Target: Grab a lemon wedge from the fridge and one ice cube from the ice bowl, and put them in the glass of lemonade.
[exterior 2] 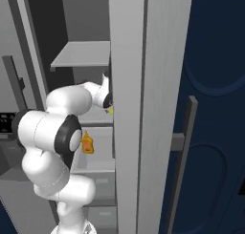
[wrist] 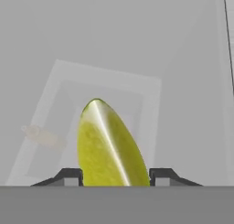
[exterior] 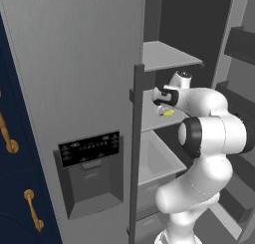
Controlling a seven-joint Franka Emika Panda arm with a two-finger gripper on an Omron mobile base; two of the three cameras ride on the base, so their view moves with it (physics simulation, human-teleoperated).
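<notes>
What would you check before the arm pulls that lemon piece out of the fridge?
1. Fridge door open, shelves reachable: ok.
2. Lemon wedge between the fingertips: ok, a tip sits close against each side in the hand view.
3. Gripper firmly shut on the wedge: cannot tell, contact is not clear.
4. Wedge lifted off the shelf: cannot tell; from the left base view it sits right at shelf level.
5. Way back out free: ok on the left; on the right the door edge stands close beside the hand.
6. Orange bottle on the lower shelf, out of the way: ok.
</notes>
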